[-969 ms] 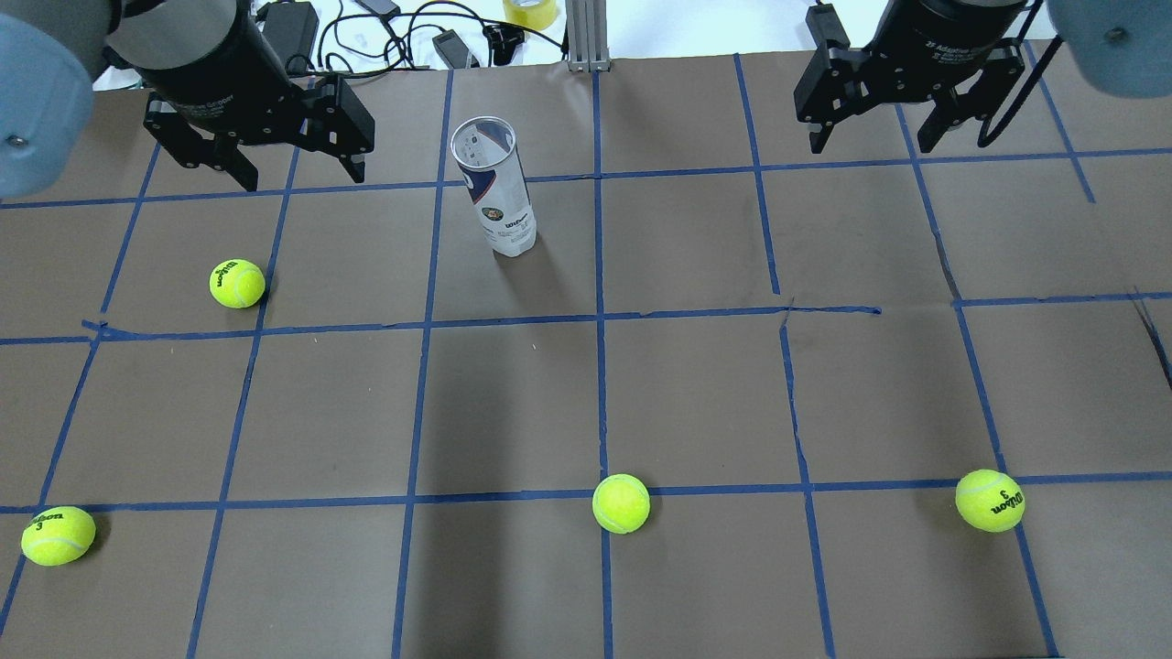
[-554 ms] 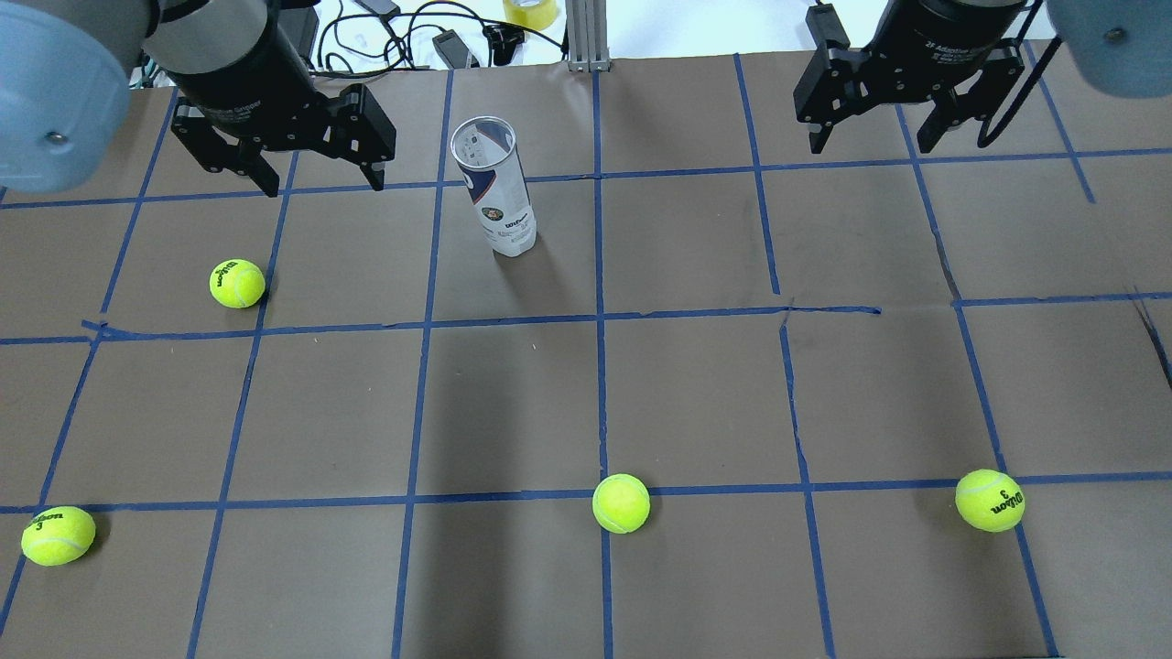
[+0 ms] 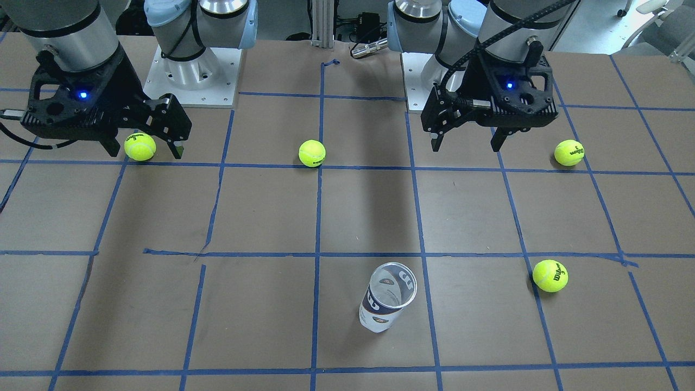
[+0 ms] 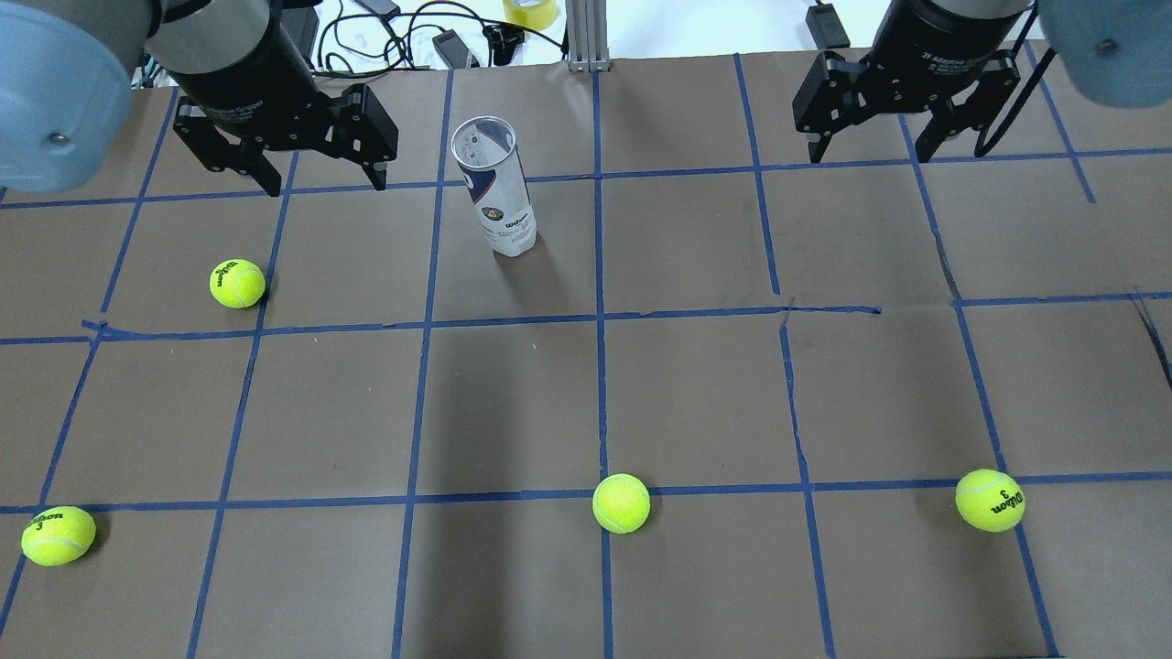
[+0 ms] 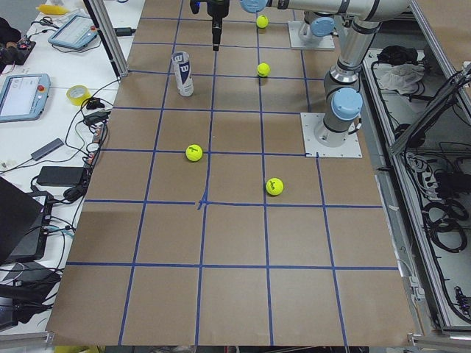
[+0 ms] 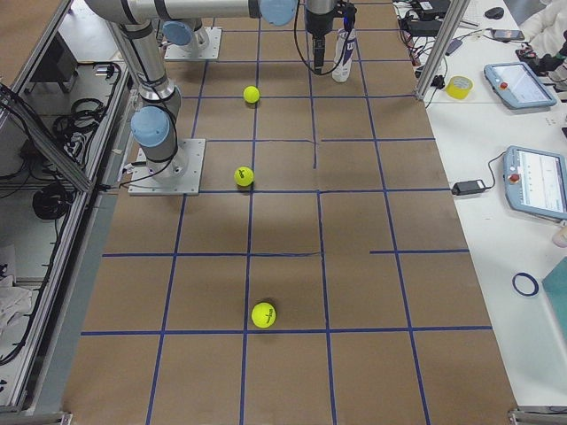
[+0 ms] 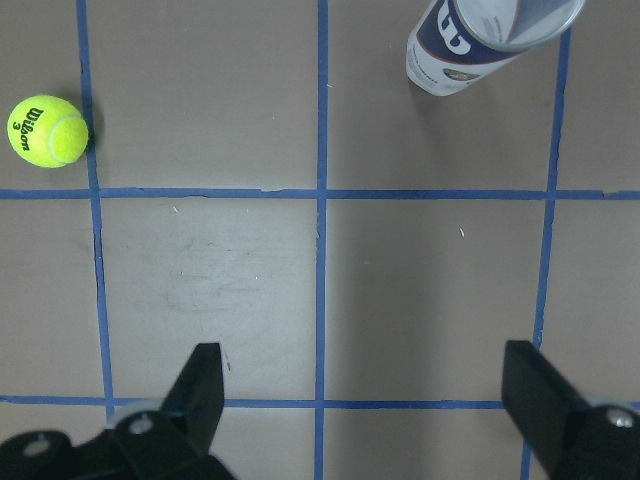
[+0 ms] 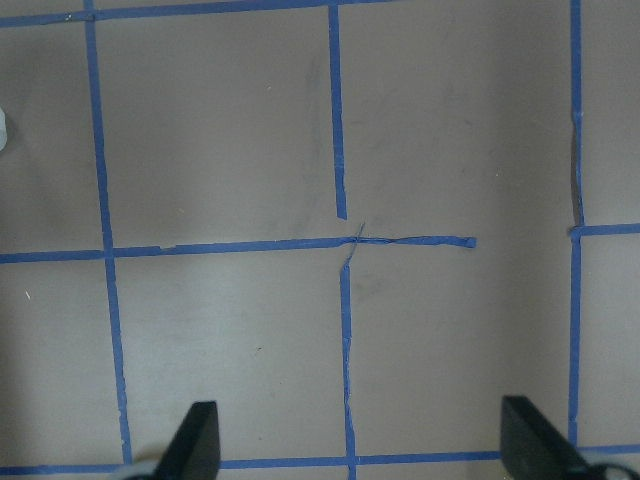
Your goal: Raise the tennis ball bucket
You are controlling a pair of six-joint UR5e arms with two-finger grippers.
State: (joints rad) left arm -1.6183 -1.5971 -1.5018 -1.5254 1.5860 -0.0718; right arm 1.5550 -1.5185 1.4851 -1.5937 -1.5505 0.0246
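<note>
The tennis ball bucket (image 4: pixel 499 192), a clear tube with a white and navy label, stands upright and empty on the brown table. It also shows in the front view (image 3: pixel 385 301) and at the top right of the left wrist view (image 7: pixel 480 45). My left gripper (image 4: pixel 325 186) is open and empty. It hangs above the table to the left of the bucket, clear of it. My right gripper (image 4: pixel 868 156) is open and empty, far to the right of the bucket. The right wrist view shows only bare table between its fingers (image 8: pixel 200 440).
Several yellow-green tennis balls lie on the table: one (image 4: pixel 237 283) below the left gripper, and three along the near row (image 4: pixel 58 534), (image 4: pixel 621 502), (image 4: pixel 990 500). Cables and a tape roll (image 4: pixel 529 11) lie beyond the far edge.
My left gripper has moved right, closer to the bucket, and stayed open. My right gripper has stayed almost where it was. The bucket and balls have not moved.
</note>
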